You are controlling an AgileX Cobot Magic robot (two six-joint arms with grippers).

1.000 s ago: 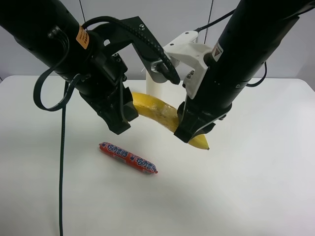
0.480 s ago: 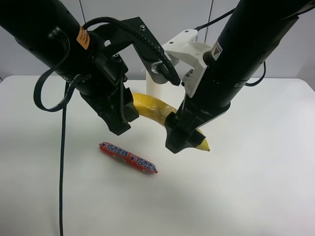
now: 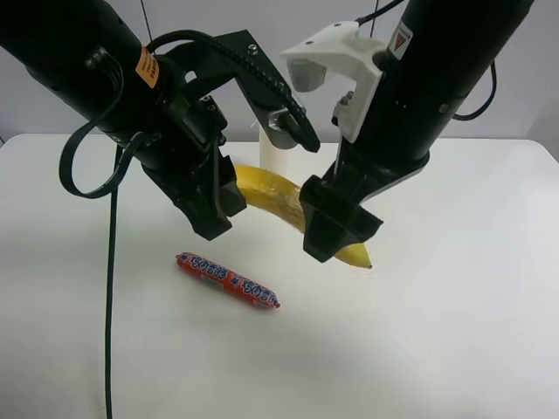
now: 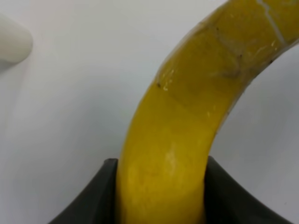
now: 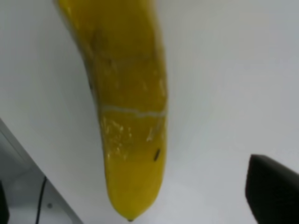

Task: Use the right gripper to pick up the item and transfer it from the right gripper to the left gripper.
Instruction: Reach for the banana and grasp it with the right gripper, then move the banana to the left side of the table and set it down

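The left hand is clamped on the banana at the end towards the exterior high view's left. In the left wrist view the two black fingers press against either side of the yellow peel, with no gap showing. From that grip the fruit curves away and down towards the exterior high view's right, ending in a dark pointed tip close to the white bench. Whether the tip touches the surface or hangs just above it cannot be told.

The right hand sits in front of the banana near that tip and hides part of it in the high view. It is spread wide and holding nothing. The right wrist view shows one black finger well to the side of the peel, with bare bench between them. A pale, scuffed band crosses the peel there, and there is a small dark fleck.

The left arm carries an orange label and a black cable that loops and hangs down – the right arm has a white bracket near its wrist.

A red printed sausage lies on the bench below the left hand, well apart from the banana. A white candle stands upright behind the banana, between the two arms
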